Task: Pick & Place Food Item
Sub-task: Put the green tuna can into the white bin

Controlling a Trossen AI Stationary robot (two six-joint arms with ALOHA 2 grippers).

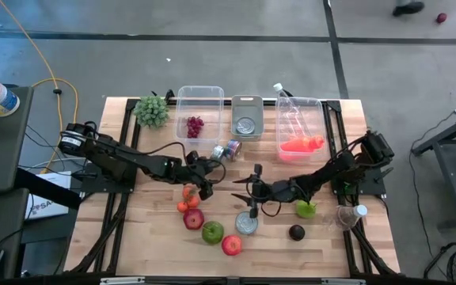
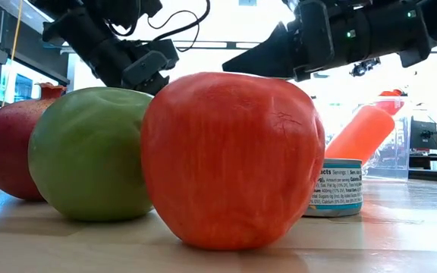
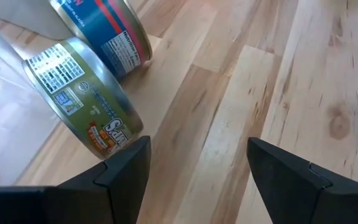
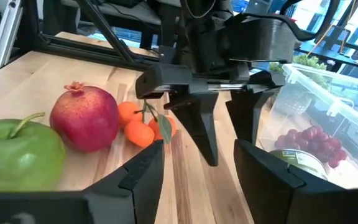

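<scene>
We judge the job partly done. Purple grapes [image 1: 194, 125] already lie in the clear plastic bin [image 1: 200, 95] at the table's far edge, a tin sits in the small grey tray [image 1: 247, 103], and an orange carrot-like piece [image 1: 301, 144] rests in the clear tub [image 1: 321, 107] on the right.

Much remains loose on the wooden table [image 1: 145, 214]: a cluster of small orange tangerines [image 1: 188, 198], a dark red pomegranate [image 1: 193, 218], a green apple [image 1: 212, 232], a red apple [image 1: 232, 245], a dark plum-like fruit [image 1: 296, 232], a green pear-like fruit [image 1: 305, 209] and a silver tin [image 1: 246, 224].

The left gripper [image 1: 209, 180] hangs just beside the tangerines, its jaws spread and empty. The right gripper [image 1: 253, 190] hovers near the silver tin, jaws also apart, holding nothing. No food item is in hand, so the next pick is not yet made.
</scene>
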